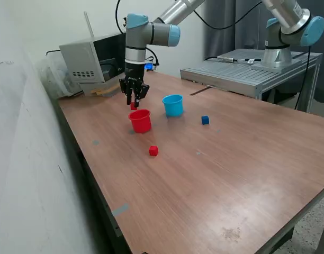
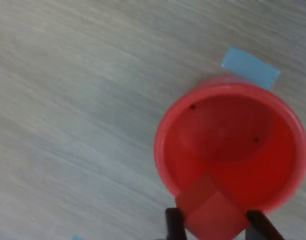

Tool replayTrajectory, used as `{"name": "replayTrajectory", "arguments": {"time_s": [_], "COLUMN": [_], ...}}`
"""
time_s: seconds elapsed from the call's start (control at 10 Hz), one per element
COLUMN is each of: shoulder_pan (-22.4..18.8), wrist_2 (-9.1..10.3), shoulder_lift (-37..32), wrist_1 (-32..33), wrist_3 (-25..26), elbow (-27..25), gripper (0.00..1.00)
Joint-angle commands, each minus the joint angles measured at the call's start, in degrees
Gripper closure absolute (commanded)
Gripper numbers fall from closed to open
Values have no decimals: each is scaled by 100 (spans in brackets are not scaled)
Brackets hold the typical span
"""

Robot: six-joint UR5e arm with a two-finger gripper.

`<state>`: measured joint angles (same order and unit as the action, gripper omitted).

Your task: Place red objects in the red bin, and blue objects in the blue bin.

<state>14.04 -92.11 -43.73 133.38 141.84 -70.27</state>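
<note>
Tool (image 1: 134, 102): clamped on red cube (image 2: 211, 212), hovering over red cup's (image 1: 140, 121) rim
Second red cube (image 1: 153, 151): on tabletop (image 1: 215, 180), beyond the cup from tool
Blue cup (image 1: 173, 105): beside tool

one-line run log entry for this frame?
gripper: shut on red cube | position: over red cup rim | cup: empty | on table: red cube, blue cube | blue cup: contents hidden

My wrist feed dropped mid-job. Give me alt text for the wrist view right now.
A red cube is held between the two dark jaws of the gripper, right at the rim of an open red cup seen from above. The cup looks empty and stands on a wood-grain table, with a strip of blue tape beside it.
</note>
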Motion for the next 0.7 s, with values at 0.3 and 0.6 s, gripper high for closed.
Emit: {"name": "replayTrajectory", "arguments": {"time_s": [0.3,0.6], "shoulder_pan": [108,29], "wrist_2": [0,-88], "shoulder_lift": [84,58], "wrist_1": [-5,-31], "wrist_3": [-7,-7], "elbow": [-13,-21], "gripper": [0,0]}}
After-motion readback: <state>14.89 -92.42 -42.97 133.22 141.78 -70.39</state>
